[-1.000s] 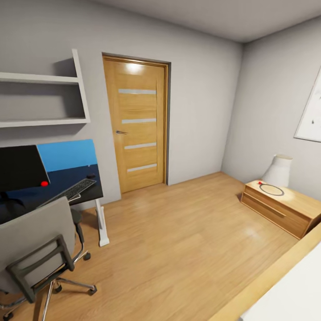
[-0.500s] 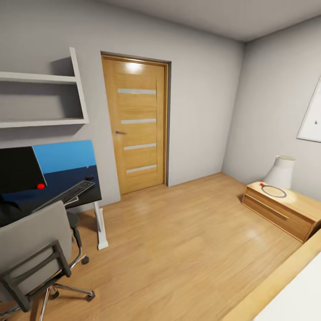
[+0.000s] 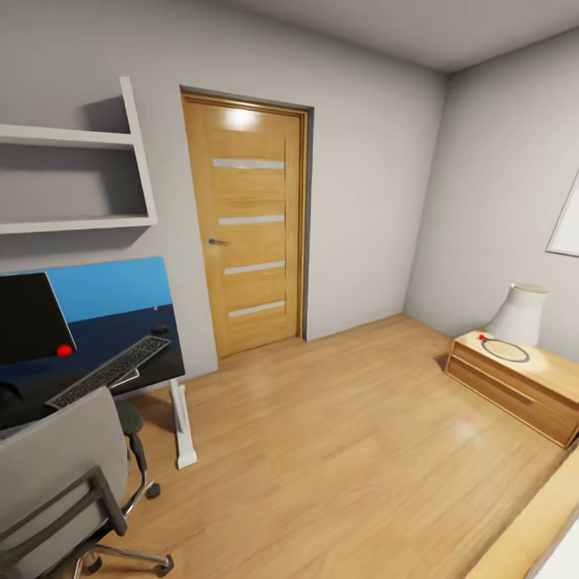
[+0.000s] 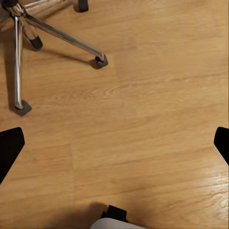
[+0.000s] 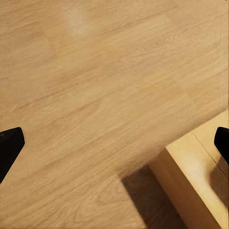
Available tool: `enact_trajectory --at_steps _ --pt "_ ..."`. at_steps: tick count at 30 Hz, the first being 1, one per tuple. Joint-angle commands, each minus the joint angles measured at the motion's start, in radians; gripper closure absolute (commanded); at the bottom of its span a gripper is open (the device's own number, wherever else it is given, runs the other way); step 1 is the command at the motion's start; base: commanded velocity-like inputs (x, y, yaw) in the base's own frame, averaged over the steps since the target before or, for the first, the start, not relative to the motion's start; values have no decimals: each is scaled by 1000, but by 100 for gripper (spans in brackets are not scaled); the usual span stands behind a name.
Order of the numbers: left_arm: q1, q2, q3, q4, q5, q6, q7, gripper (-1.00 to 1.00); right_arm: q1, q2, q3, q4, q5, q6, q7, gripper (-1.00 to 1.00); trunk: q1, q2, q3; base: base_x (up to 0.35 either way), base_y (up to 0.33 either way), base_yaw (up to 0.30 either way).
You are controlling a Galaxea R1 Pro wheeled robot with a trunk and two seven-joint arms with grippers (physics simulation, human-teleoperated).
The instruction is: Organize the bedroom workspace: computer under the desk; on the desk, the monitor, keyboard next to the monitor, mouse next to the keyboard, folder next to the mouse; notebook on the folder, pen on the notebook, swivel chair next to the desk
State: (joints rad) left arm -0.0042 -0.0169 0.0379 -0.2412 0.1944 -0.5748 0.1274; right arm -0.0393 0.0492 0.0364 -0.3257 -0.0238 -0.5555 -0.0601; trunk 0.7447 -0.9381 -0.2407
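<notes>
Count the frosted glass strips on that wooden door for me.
4, stacked one above another down the door: near the top, above the handle, below it, and lowest. None look hidden.

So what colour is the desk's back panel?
Bright blue; the back panel shows best in the head view.

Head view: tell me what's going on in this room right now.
Nothing is being handled. The robot stands on the wooden floor of a bedroom, facing a closed door. The desk carries the monitor, the keyboard and the mouse beyond it. The swivel chair sits in front of the desk. The left tool and right tool both hang open over bare floor, empty; the left wrist view shows the chair's metal base.
</notes>
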Motion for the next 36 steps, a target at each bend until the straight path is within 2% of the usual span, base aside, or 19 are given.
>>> enact_trajectory --at_steps 1,10,16,28,36 --pt "0 -1 4 0 -1 -2 0 -100 -1 0 4 0 -2 -3 -6 -100 0 -1 -1 188 293 -7" --pt "0 -1 4 0 -1 -2 0 -100 -1 0 4 0 -2 -3 -6 -100 0 -1 -1 193 285 -2" --pt "0 -2 2 0 -1 -2 0 -100 -1 0 5 0 -2 -3 -6 -100 0 -1 -1 286 58 -34" --pt "0 -2 2 0 -2 -2 0 -100 -1 0 4 0 -2 -3 -6 -100 0 -1 -1 50 5 -238" --pt "0 -2 2 0 -1 -2 0 -100 -1 0 4 0 -2 -3 -6 -100 0 -1 -1 182 123 -248"
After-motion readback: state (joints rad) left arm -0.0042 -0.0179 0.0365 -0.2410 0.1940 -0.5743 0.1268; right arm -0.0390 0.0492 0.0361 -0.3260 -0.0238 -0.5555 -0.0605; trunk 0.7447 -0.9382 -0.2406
